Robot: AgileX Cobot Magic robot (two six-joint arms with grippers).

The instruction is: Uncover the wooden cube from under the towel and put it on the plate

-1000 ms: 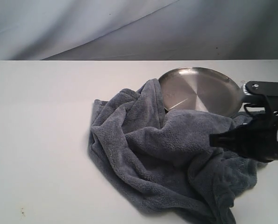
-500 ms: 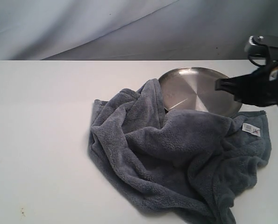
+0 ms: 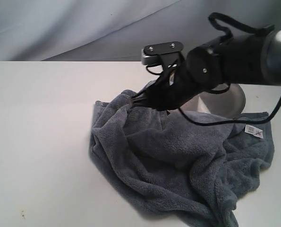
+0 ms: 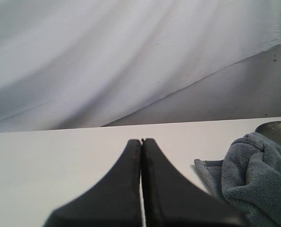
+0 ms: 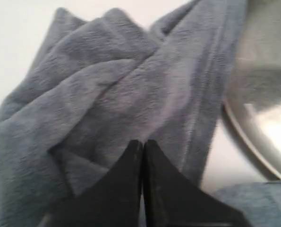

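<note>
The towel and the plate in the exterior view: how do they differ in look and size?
The towel is fluffy blue-grey cloth, while the plate is shiny silver metal. The towel lies crumpled in folds; the plate is a smooth round dish. The towel spreads wider than the plate. Both rest on the white table.

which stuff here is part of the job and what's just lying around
Part of the job: fluffy blue-grey fleece towel; round brushed-metal silver plate; right gripper, shut over the towel. The wooden cube is not visible.
Just there: white table; pale draped backdrop cloth; left gripper, shut, clear of the towel.
</note>
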